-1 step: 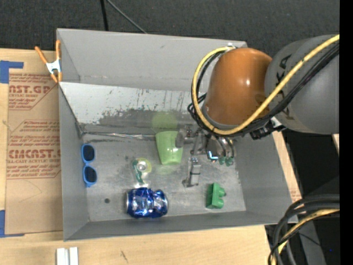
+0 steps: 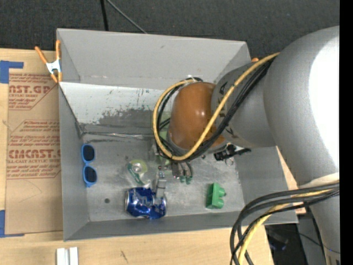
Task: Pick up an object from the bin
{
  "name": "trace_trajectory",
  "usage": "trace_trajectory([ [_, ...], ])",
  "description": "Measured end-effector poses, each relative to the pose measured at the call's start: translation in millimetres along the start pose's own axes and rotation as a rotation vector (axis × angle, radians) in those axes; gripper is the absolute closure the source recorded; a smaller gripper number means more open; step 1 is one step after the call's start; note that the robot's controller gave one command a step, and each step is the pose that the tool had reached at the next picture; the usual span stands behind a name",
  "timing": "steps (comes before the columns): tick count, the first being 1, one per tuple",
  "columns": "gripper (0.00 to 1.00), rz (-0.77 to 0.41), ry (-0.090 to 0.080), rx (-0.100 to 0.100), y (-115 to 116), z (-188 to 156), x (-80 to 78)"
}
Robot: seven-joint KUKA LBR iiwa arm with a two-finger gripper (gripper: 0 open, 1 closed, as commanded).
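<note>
Against the near wall of the grey metal bin (image 2: 74, 192), midway along: crumpled blue drink can (image 2: 144, 204), likely light, stiff, sharp-creased, best pinched across its flattened body. Just behind, poised over it, hand (image 2: 161, 182), open or closed impossible to tell. Toward the left wall, blue plastic sunglasses (image 2: 88, 164).

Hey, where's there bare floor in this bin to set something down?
Bare floor lies along the back wall of the bin, above the blue sunglasses, and at the front between the crumpled blue can and the green block. The middle is crowded: the gripper hangs by the can and a clear greenish piece.
</note>
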State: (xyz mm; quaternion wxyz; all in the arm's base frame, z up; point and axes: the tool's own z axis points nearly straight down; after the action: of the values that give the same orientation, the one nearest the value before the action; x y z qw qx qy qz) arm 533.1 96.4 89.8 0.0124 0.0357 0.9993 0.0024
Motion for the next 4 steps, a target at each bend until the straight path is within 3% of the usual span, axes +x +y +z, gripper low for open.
trace_trajectory([
  [1, 0.00, 0.093, 0.013, 0.001, 70.7, 17.2, 44.0],
  [2, 1.00, 0.094, 0.027, 0.005, 67.8, 17.3, 46.1],
  [3, 1.00, 0.096, 0.017, 0.004, 33.2, -102.4, 35.2],
  [4, 1.00, 0.091, 0.015, 0.003, 17.7, -212.6, 33.0],
])
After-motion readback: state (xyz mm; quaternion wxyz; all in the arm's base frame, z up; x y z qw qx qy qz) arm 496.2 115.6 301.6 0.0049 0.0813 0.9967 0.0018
